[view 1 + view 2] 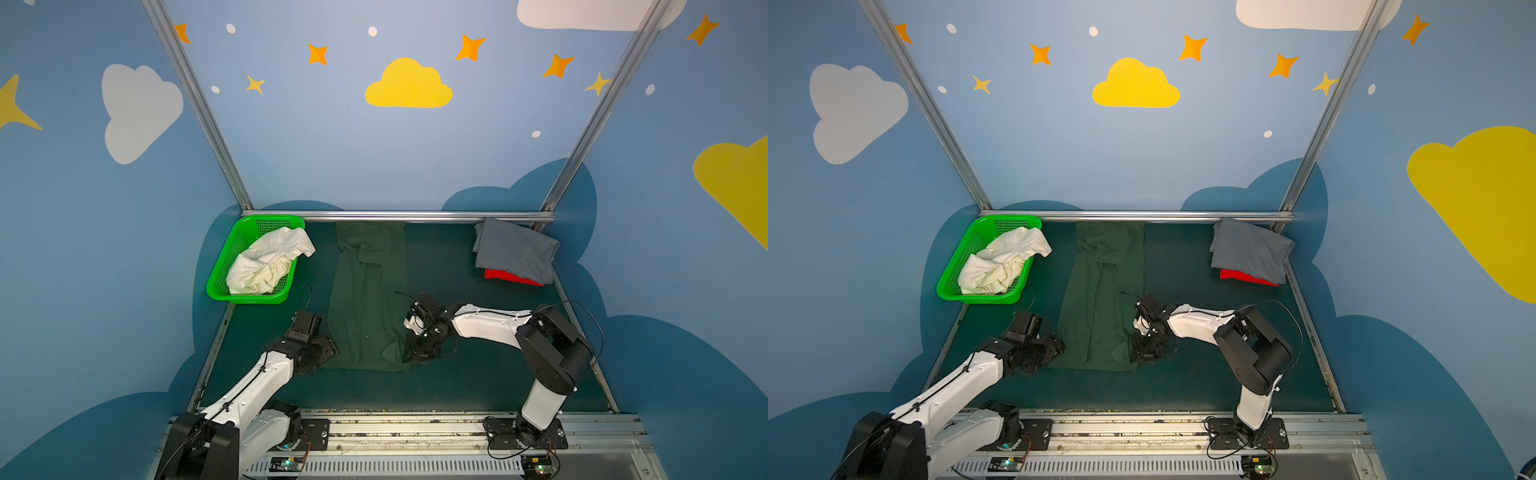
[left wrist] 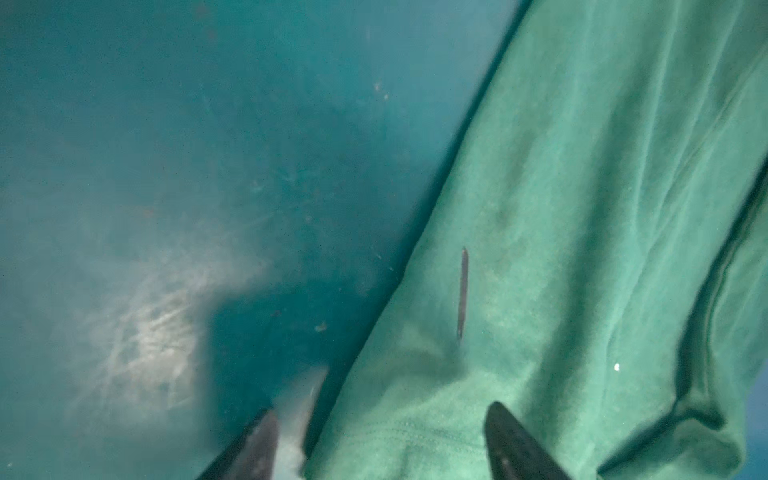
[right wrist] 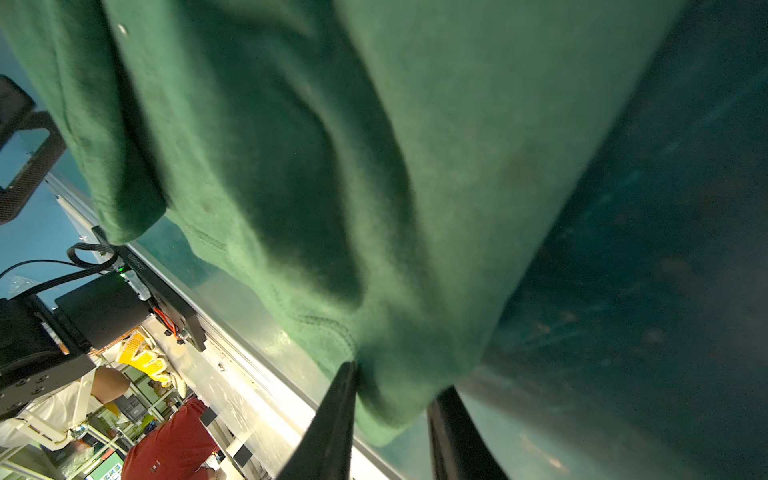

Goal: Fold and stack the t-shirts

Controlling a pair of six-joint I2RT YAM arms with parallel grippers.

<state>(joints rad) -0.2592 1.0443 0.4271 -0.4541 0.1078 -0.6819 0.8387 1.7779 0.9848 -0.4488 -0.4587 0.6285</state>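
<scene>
Enclosure walls (image 1: 332, 158) were light blue, painted with white, yellow and dark blue clouds (image 1: 409, 85), orange stars (image 1: 469, 48) and white dots (image 1: 372, 31). Aluminium posts (image 1: 199, 104) rose at both back corners, well beyond the left gripper (image 1: 327, 353) and right gripper (image 1: 412, 353). A back rail (image 1: 395, 216) joined their feet. A dark teal mat (image 1: 478, 374) lay under both grippers, with a pale glare patch (image 2: 145, 332) beside the left one. An aluminium base rail (image 1: 415, 428) ran on their arm side.

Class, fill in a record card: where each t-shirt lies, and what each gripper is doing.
dark green t-shirt: long strip, flat on the mat, centre
grey t-shirt: folded, far right, atop the red t-shirt
cream-white t-shirt: crumpled in the green basket, far left
left gripper: open, fingers astride the strip's near left edge
right gripper: fingers around its near right corner; grip unclear
</scene>
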